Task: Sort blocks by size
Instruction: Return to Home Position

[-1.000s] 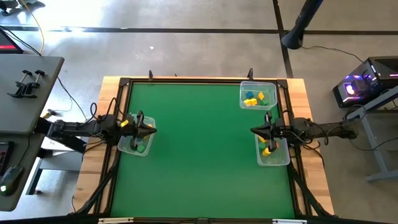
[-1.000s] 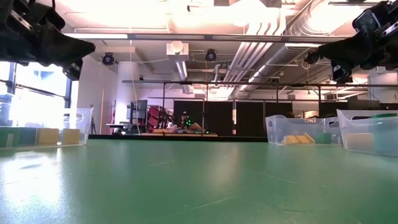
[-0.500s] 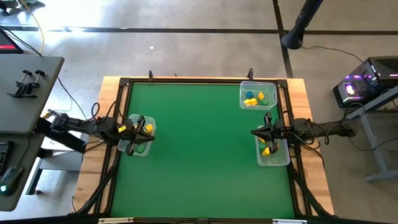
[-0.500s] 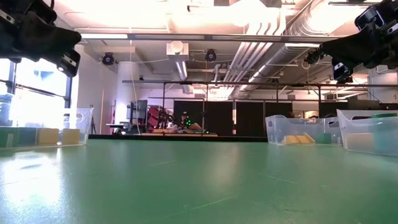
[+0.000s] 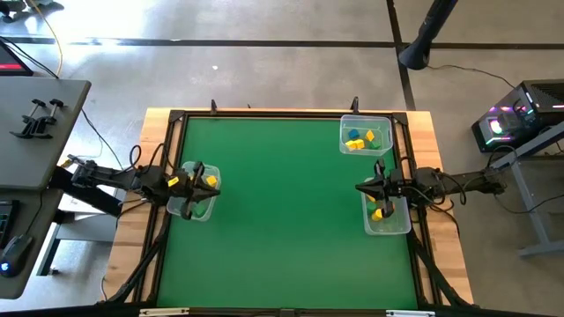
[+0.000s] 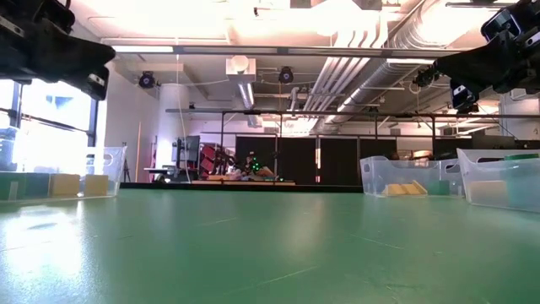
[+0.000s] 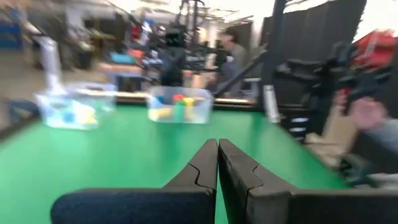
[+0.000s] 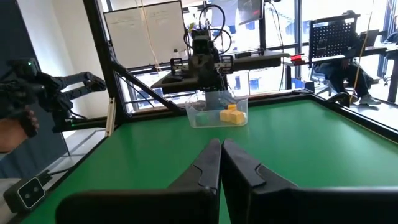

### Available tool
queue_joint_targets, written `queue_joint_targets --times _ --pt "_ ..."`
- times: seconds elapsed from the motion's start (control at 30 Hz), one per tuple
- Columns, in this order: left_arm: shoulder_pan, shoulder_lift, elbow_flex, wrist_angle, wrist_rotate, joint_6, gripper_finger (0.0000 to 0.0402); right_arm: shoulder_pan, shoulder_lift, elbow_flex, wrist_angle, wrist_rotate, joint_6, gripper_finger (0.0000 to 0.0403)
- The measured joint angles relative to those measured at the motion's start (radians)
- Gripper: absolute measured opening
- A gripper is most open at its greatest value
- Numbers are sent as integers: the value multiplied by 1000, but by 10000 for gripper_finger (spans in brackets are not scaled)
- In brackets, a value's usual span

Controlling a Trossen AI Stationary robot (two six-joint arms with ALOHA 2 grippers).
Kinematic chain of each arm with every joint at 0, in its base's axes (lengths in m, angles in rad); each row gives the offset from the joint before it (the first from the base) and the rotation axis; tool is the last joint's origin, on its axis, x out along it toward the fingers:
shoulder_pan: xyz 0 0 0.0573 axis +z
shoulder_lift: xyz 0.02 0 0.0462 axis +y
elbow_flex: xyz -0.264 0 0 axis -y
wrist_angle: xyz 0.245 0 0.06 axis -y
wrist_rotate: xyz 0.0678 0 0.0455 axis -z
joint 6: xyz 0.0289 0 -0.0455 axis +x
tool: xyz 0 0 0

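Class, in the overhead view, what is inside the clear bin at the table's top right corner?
Yellow and blue blocks lie in the bin; anything under them is covered.

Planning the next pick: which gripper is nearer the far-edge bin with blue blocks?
Right. The right gripper hovers close to that bin, on its side; the left gripper is across the table.
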Motion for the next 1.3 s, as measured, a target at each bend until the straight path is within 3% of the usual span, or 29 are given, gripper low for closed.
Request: queue_joint_targets --times 0.17,0.27,0.37,0.5,0.6,0.87,1.03,1.17,1.3 --pt "0 2 1 16 -107 159 0 0 0 0 0 0 -37 3" --pt "0 2 1 17 -116 193 0 0 0 0 0 0 -45 3" --pt "4 2 1 34 -134 180 0 0 0 0 0 0 -42 3" --pt "37 2 2 83 -296 99 0 -1 0 0 2 29 -17 3" --pt "79 11 1 77 -320 59 0 -11 0 0 2 35 -16 3" --pt "215 113 1 101 -108 -24 0 -29 1 0 -9 -62 -34 3" --pt "254 184 1 212 86 28 0 -29 1 0 -8 -92 -34 3" --pt "251 174 1 225 183 53 0 -29 0 0 10 -107 -35 3" --pt "250 116 0 162 216 55 0 -29 -2 0 100 -174 -90 3"
